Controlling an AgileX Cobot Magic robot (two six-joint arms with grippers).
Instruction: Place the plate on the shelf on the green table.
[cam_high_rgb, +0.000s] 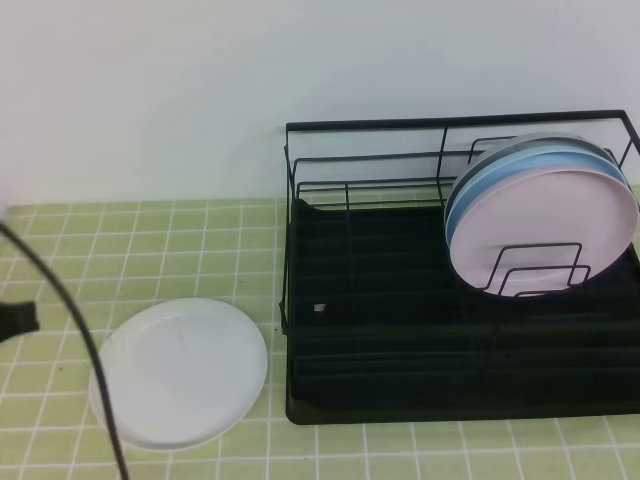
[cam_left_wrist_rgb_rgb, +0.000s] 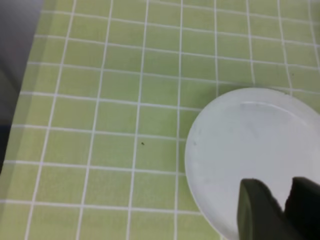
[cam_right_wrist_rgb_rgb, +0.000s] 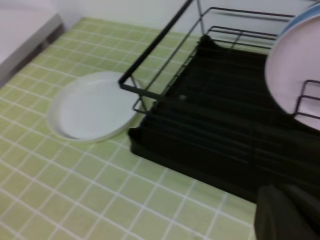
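Note:
The white plate (cam_high_rgb: 180, 372) lies flat on the green table (cam_high_rgb: 150, 240), just left of the shelf (cam_high_rgb: 400, 340), a black wire rack with a ribbed base. The plate also shows in the left wrist view (cam_left_wrist_rgb_rgb: 250, 145) and the right wrist view (cam_right_wrist_rgb_rgb: 92, 107). My left gripper (cam_left_wrist_rgb_rgb: 287, 194) hovers over the plate's near edge, its fingers close together and holding nothing. My right gripper (cam_right_wrist_rgb_rgb: 286, 194) sits low in front of the shelf (cam_right_wrist_rgb_rgb: 225, 125), fingers together and empty. Neither gripper shows clearly in the exterior view.
A pale pink plate (cam_high_rgb: 545, 235) stands upright in the rack's right dividers with light blue plates (cam_high_rgb: 520, 162) behind it. A black cable (cam_high_rgb: 75, 320) crosses the plate's left edge. A dark arm part (cam_high_rgb: 15, 318) sits at the left border. A white wall rises behind.

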